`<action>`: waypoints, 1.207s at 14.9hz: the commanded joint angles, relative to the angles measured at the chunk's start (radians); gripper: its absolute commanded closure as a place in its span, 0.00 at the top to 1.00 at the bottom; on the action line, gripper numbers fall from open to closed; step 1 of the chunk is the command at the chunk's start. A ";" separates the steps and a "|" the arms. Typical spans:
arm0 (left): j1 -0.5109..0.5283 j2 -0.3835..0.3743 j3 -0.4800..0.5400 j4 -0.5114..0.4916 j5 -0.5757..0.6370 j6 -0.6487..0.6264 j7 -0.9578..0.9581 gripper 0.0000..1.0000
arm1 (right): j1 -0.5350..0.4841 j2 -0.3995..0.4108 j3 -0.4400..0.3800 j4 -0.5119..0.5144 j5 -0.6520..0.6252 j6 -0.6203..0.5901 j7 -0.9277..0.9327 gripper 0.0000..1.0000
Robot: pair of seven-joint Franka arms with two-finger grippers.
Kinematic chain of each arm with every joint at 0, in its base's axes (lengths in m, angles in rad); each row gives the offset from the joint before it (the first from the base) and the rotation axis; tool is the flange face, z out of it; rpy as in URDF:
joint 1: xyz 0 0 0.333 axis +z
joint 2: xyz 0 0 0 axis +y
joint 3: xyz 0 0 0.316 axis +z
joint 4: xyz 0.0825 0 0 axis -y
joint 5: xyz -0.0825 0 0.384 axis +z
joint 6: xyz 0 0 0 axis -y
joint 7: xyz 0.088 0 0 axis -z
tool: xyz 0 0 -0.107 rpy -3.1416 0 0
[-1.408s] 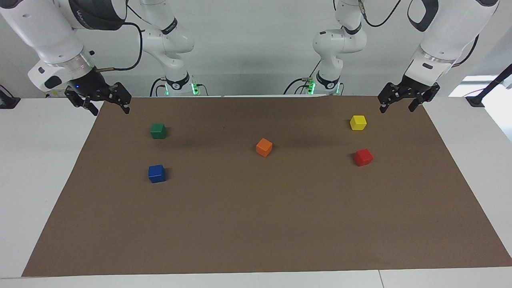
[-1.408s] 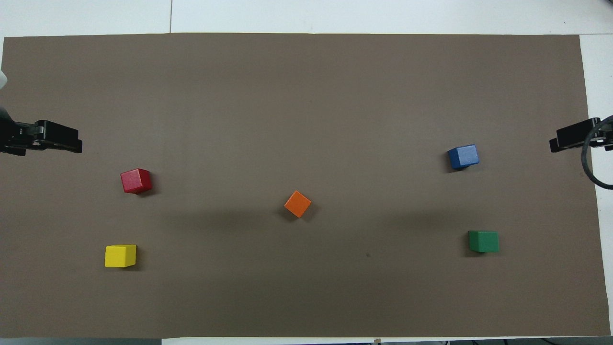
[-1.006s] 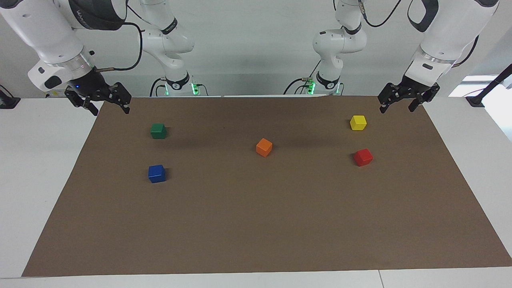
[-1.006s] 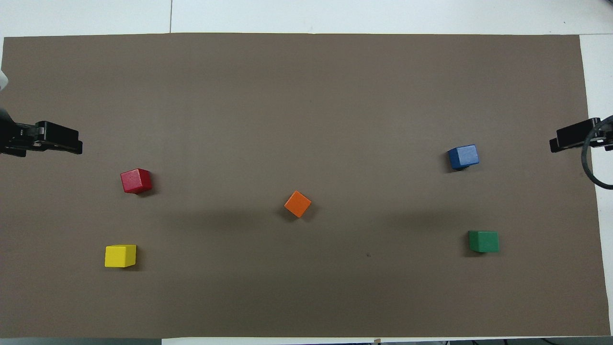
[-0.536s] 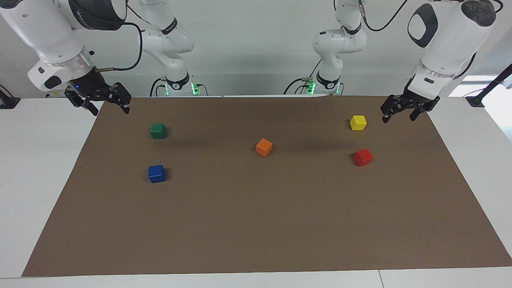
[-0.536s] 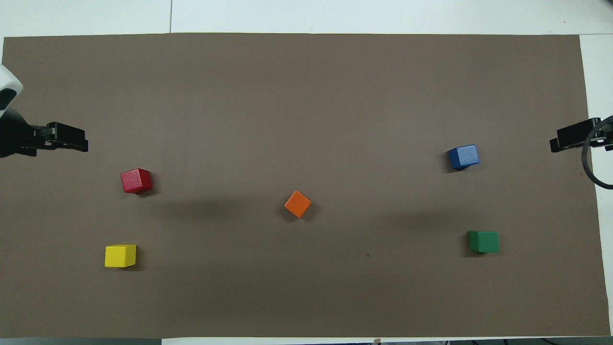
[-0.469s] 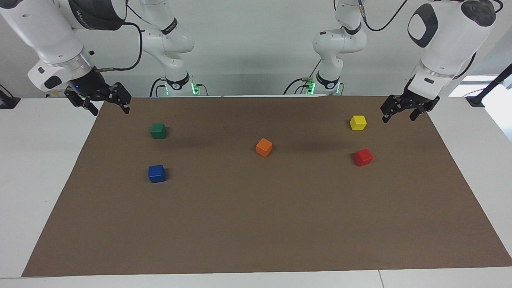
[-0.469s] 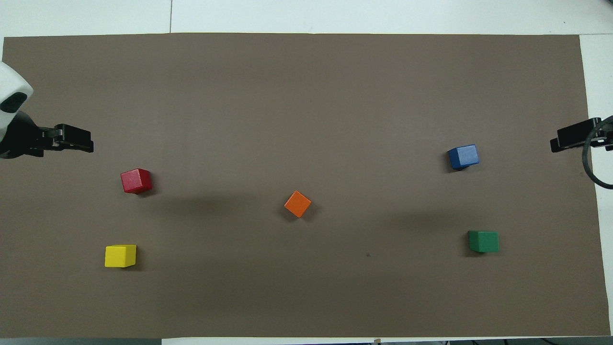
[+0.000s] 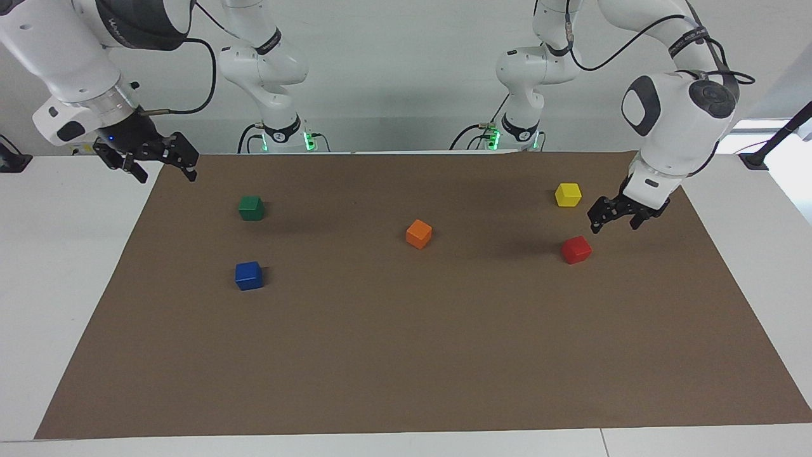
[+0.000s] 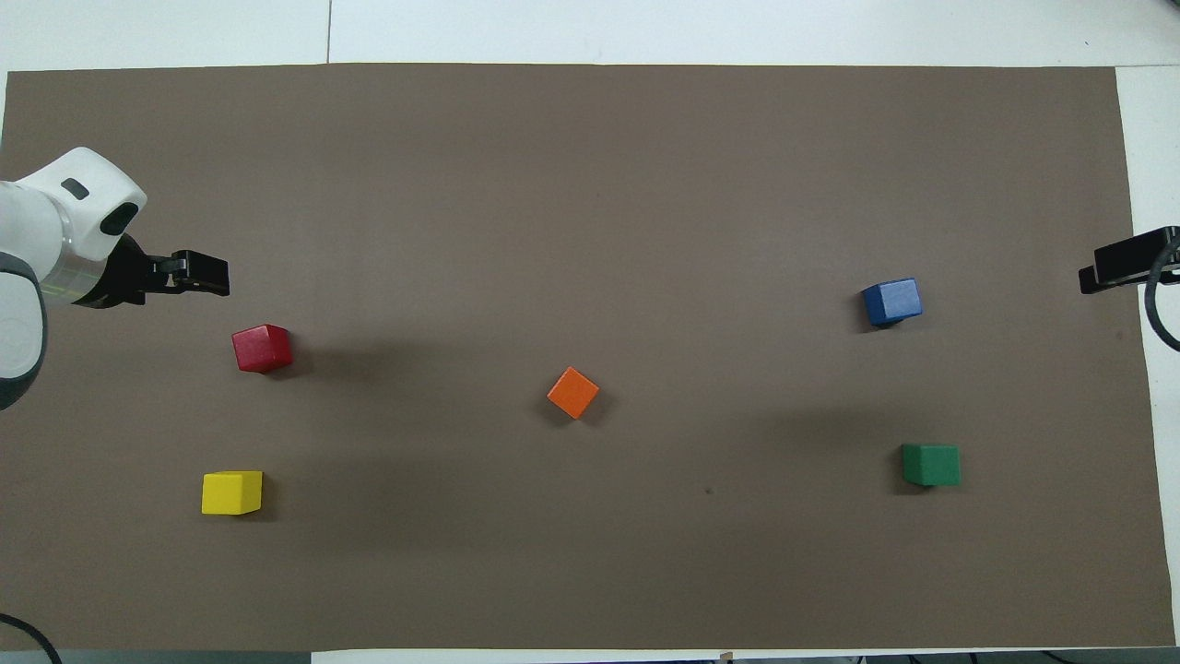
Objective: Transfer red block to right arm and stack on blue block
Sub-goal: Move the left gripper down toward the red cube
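Note:
The red block lies on the brown mat toward the left arm's end of the table. The blue block lies toward the right arm's end. My left gripper is open and empty, in the air close beside the red block and apart from it. My right gripper, with the blue wrist light, is open and empty over the mat's edge at its own end, where the arm waits.
A yellow block lies nearer to the robots than the red block. An orange block lies mid-mat, turned at an angle. A green block lies nearer to the robots than the blue block. The brown mat covers most of the white table.
My left arm has swung out and down from the mat's corner toward the red block. My right gripper has drawn back slightly toward its end. The blocks have not moved.

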 commanded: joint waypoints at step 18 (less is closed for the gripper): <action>0.001 0.099 -0.007 -0.210 0.009 0.254 -0.290 1.00 | 0.003 -0.035 0.025 -0.275 0.021 0.332 -0.053 1.00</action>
